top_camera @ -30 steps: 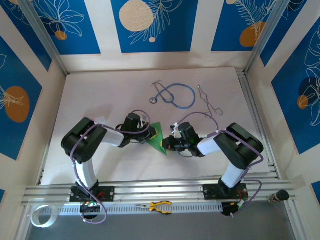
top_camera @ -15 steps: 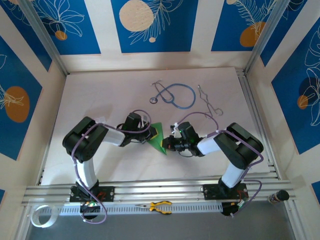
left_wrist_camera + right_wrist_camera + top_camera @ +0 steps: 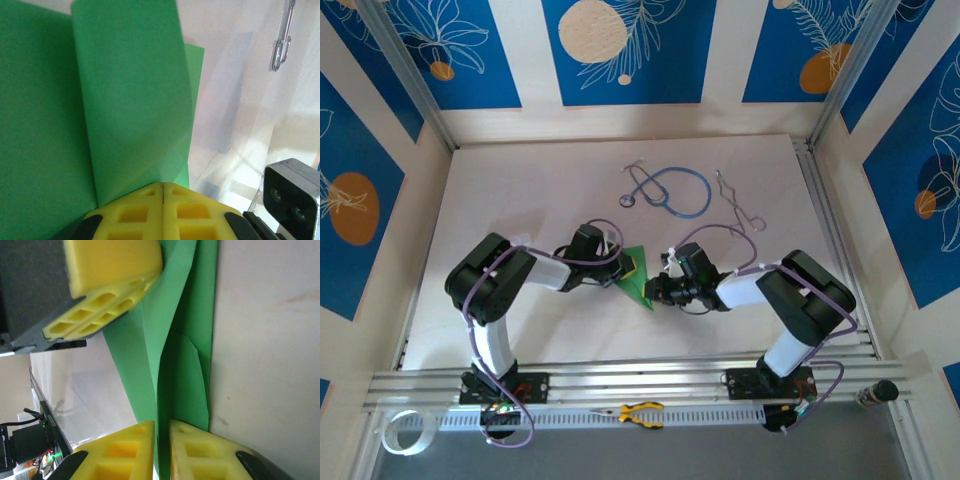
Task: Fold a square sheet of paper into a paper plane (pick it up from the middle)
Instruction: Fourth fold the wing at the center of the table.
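Observation:
The bright green square sheet of paper [image 3: 636, 276] is folded into a pointed wedge with layered flaps and is held on the table between the two arms. My left gripper [image 3: 623, 267] is shut on its upper left edge; in the left wrist view the yellow fingertips [image 3: 163, 186] press together with the green folds [image 3: 130, 90] rising from them. My right gripper [image 3: 656, 290] is at the lower tip. In the right wrist view its jaws [image 3: 162, 425] stand slightly apart, with a green layer [image 3: 181, 375] running loosely through the narrow gap. The left fingers [image 3: 110, 287] show at the top.
A blue stethoscope [image 3: 672, 190] lies at the back centre, with a bent metal wire clip [image 3: 735, 202] to its right. Yellow-handled pliers [image 3: 641, 413] lie on the front rail, and a tape roll [image 3: 400, 432] sits at the front left. Aluminium rails border the table's right and near edges.
My right gripper's jaws have parted a little around the paper's tip, and the right arm's elbow has shifted slightly right. The left gripper and the paper hold still.

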